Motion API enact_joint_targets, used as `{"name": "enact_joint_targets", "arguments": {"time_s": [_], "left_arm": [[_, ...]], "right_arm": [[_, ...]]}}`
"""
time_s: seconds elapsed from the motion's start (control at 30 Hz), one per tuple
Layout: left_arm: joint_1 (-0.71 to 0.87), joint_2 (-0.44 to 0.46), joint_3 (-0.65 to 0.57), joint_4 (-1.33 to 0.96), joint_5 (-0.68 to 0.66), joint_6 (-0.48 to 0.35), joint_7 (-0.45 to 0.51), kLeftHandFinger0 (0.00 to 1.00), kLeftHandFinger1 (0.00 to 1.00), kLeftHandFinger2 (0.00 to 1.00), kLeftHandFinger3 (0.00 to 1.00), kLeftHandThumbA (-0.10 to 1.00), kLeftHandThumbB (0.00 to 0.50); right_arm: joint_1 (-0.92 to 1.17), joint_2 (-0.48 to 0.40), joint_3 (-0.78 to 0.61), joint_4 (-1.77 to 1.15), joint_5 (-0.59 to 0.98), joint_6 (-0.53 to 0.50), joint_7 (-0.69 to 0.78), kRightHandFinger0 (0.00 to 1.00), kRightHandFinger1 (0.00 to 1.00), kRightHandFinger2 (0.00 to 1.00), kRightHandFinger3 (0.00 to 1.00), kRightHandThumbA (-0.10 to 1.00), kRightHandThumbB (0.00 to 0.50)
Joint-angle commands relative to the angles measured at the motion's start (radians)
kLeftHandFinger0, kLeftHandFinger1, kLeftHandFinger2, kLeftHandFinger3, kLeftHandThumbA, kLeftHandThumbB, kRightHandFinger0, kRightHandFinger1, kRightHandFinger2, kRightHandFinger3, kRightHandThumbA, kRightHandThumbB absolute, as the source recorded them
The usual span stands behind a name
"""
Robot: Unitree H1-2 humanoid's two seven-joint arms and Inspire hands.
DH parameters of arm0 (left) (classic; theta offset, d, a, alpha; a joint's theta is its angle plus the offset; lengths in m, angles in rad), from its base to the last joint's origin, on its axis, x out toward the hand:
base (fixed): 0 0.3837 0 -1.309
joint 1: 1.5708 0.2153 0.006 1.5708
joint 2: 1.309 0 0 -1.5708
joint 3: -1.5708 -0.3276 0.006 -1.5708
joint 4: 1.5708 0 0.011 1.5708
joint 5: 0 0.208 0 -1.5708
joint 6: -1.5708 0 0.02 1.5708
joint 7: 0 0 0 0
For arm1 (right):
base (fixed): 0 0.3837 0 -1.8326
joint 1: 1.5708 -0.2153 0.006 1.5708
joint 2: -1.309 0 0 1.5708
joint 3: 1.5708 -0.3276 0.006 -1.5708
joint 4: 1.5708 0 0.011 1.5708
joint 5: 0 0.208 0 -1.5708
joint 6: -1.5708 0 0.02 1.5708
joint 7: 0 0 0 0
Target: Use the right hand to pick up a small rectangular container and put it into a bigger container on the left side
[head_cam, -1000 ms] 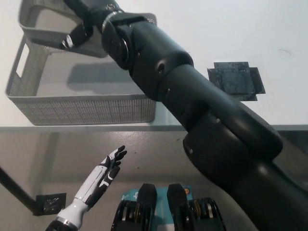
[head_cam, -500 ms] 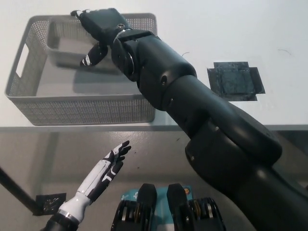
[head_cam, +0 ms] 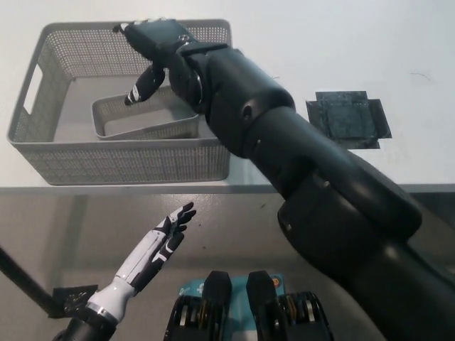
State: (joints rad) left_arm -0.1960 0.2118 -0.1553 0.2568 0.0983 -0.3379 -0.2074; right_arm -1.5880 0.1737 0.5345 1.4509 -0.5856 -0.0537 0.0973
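A small grey mesh container (head_cam: 142,119) lies inside the big grey mesh basket (head_cam: 43,153) at the table's left. It rests on the basket's floor, toward the front right. My black right hand (head_cam: 151,51) hovers just above it, open, with its fingers spread and nothing held. The black forearm crosses the basket's right rim. My white left hand (head_cam: 165,234) rests open below the table's front edge, at the lower left.
A dark square patch (head_cam: 348,118) is taped to the white table to the right of the arm. The table's front edge (head_cam: 142,188) runs across the middle of the view. A small dark patch (head_cam: 71,298) lies on the floor at the lower left.
The small container has left my right hand and now lies in the big basket. The hand has opened and drawn slightly right. The left hand has shifted a little.
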Motion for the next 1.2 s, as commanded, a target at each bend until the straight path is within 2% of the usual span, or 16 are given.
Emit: {"name": "enact_joint_targets", "arguments": {"time_s": [0.0, 0.1, 0.17, 0.27, 0.3, 0.43, 0.5, 0.57, 0.6, 0.67, 0.87, 0.9, 0.93, 1.0, 1.03, 1.17], "left_arm": [[-0.022, 0.01, 0.003, -0.018, 0.007, -0.008, -0.005, 1.0, 1.0, 1.0, 1.0, 1.0, 0.322], [-0.026, 0.015, 0.008, -0.014, 0.01, -0.012, -0.005, 1.0, 1.0, 1.0, 1.0, 1.0, 0.316], [-0.029, 0.011, 0.009, -0.004, 0.013, -0.024, -0.001, 1.0, 1.0, 1.0, 1.0, 1.0, 0.312], [-0.027, 0.009, 0.008, -0.012, 0.016, -0.012, -0.001, 1.0, 1.0, 1.0, 1.0, 1.0, 0.299], [-0.024, 0.01, 0.008, -0.015, 0.017, -0.01, -0.001, 1.0, 1.0, 1.0, 1.0, 1.0, 0.298], [-0.031, 0.005, 0.009, -0.009, 0.018, -0.01, 0.002, 1.0, 1.0, 1.0, 1.0, 1.0, 0.293], [-0.034, 0.003, 0.01, -0.014, 0.015, 0.001, 0.001, 1.0, 1.0, 1.0, 1.0, 1.0, 0.298], [-0.038, 0.006, 0.011, -0.01, 0.015, -0.004, -0.001, 1.0, 1.0, 1.0, 1.0, 1.0, 0.299], [-0.043, 0.006, 0.012, -0.005, 0.01, -0.006, -0.003, 1.0, 1.0, 1.0, 1.0, 1.0, 0.289], [-0.043, 0.007, 0.013, -0.004, 0.01, -0.005, -0.004, 1.0, 1.0, 1.0, 1.0, 1.0, 0.292], [-0.053, 0.004, 0.013, 0.005, 0.021, -0.004, 0.004, 1.0, 1.0, 1.0, 1.0, 1.0, 0.292], [-0.054, 0.004, 0.013, 0.006, 0.024, -0.007, 0.005, 1.0, 1.0, 1.0, 1.0, 1.0, 0.289], [-0.056, 0.002, 0.011, 0.012, 0.022, -0.009, 0.004, 1.0, 1.0, 1.0, 1.0, 1.0, 0.287], [-0.056, -0.002, 0.011, 0.013, 0.016, -0.007, 0.001, 1.0, 1.0, 1.0, 1.0, 1.0, 0.287], [-0.056, -0.006, 0.01, 0.015, 0.017, -0.006, 0.003, 1.0, 1.0, 1.0, 1.0, 1.0, 0.292], [-0.055, -0.011, 0.006, 0.021, 0.015, -0.016, 0.002, 1.0, 1.0, 1.0, 1.0, 1.0, 0.286]], "right_arm": [[-0.155, -0.112, -0.086, -0.055, 0.081, -0.091, -0.069, 1.0, 1.0, 1.0, 1.0, 1.0, 0.5], [-0.193, -0.21, -0.186, -0.105, 0.151, -0.152, -0.07, 1.0, 1.0, 1.0, 1.0, 1.0, 0.463], [-0.199, -0.276, -0.227, -0.154, 0.167, -0.185, -0.054, 1.0, 1.0, 1.0, 1.0, 1.0, 0.413], [-0.155, -0.416, -0.296, -0.312, 0.207, -0.206, 0.03, 1.0, 1.0, 1.0, 1.0, 1.0, 0.421], [-0.145, -0.427, -0.302, -0.336, 0.209, -0.203, 0.041, 1.0, 1.0, 1.0, 1.0, 1.0, 0.421], [0.037, -0.572, -0.368, -0.705, 0.249, -0.114, 0.122, 1.0, 1.0, 1.0, 1.0, 1.0, 0.428], [0.136, -0.624, -0.405, -0.904, 0.27, -0.027, 0.158, 1.0, 1.0, 1.0, 1.0, 1.0, 0.464], [0.247, -0.66, -0.465, -1.095, 0.344, 0.037, 0.195, 1.0, 1.0, 1.0, 1.0, 1.0, 0.43], [0.296, -0.676, -0.491, -1.17, 0.377, 0.046, 0.201, 1.0, 1.0, 1.0, 1.0, 1.0, 0.45], [0.405, -0.687, -0.54, -1.326, 0.446, 0.058, 0.198, 1.0, 1.0, 1.0, 1.0, 1.0, 0.42], [0.706, -0.634, -0.59, -1.754, 0.565, 0.085, 0.142, 1.0, 1.0, 1.0, 1.0, 1.0, 0.435], [0.771, -0.623, -0.573, -1.834, 0.575, 0.039, 0.121, 1.0, 1.0, 1.0, 1.0, 1.0, 0.381], [0.818, -0.609, -0.561, -1.891, 0.565, 0.028, 0.106, 1.0, 1.0, 1.0, 1.0, 1.0, 0.391], [0.943, -0.57, -0.51, -1.987, 0.546, -0.054, 0.068, 1.0, 1.0, 1.0, 1.0, 1.0, 0.355], [1.004, -0.551, -0.475, -2.023, 0.552, -0.083, 0.06, 1.0, 1.0, 1.0, 1.0, 1.0, 0.412], [1.234, -0.458, -0.31, -2.137, 0.51, -0.154, 0.038, 1.0, 1.0, 1.0, 1.0, 1.0, 0.453]]}}
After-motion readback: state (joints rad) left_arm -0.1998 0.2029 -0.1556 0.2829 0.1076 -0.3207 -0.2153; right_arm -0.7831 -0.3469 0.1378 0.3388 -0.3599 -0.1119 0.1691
